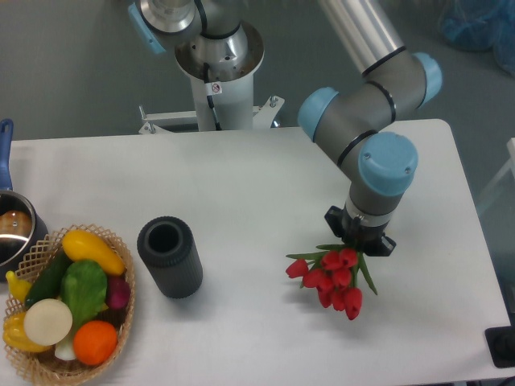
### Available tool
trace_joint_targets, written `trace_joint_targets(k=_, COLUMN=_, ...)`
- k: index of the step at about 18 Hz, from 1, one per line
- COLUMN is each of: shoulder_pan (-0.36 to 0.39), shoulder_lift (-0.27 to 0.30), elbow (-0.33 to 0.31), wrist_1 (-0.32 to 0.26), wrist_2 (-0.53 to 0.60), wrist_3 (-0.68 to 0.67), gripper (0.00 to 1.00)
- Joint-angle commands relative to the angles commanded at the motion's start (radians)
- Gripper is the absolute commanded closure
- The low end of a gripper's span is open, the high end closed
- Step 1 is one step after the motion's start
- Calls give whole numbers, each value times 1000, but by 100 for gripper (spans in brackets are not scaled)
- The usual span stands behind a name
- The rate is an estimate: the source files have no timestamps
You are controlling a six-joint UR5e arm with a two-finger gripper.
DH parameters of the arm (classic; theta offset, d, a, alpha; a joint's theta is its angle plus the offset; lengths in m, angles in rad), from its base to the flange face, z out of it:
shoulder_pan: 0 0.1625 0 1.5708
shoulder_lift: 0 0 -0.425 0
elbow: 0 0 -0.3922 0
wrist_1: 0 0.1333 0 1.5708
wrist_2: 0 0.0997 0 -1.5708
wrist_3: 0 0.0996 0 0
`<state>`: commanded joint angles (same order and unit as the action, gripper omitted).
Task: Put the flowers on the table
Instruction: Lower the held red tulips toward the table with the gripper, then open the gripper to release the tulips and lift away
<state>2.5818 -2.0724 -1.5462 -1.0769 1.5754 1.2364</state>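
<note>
A: How does the gripper stand?

B: It hangs under the arm's wrist, and that wrist covers the fingers, so whether they are apart or clamped cannot be told. The flowers spread out just below it, red buds toward the front edge, green leaves splayed; their stems run up under the wrist and are hidden.

A: Do they touch the table?

B: That is hard to make out from above.

A: And further off?

B: A dark cylinder vase stands well to the left. Beyond it, a wicker basket of vegetables is cut off by the frame, as is a pot.
</note>
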Motion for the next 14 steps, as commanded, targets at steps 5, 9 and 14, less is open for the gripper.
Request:
trace_joint_targets(k=5, shoulder_pan=-3, shoulder_lift=-5, elbow=0, wrist_1=8, wrist_2=0, wrist_3=14, gripper=50)
trace_joint_targets(k=9, shoulder_pan=-3, shoulder_lift=-11, elbow=1, wrist_1=14, wrist_2=-2, wrist_3=15, gripper=24)
trace_joint_targets(k=14, shoulder_pan=-2, shoulder_lift=-11, elbow=0, wrist_1=57, wrist_2=2, wrist_3=12, gripper=0)
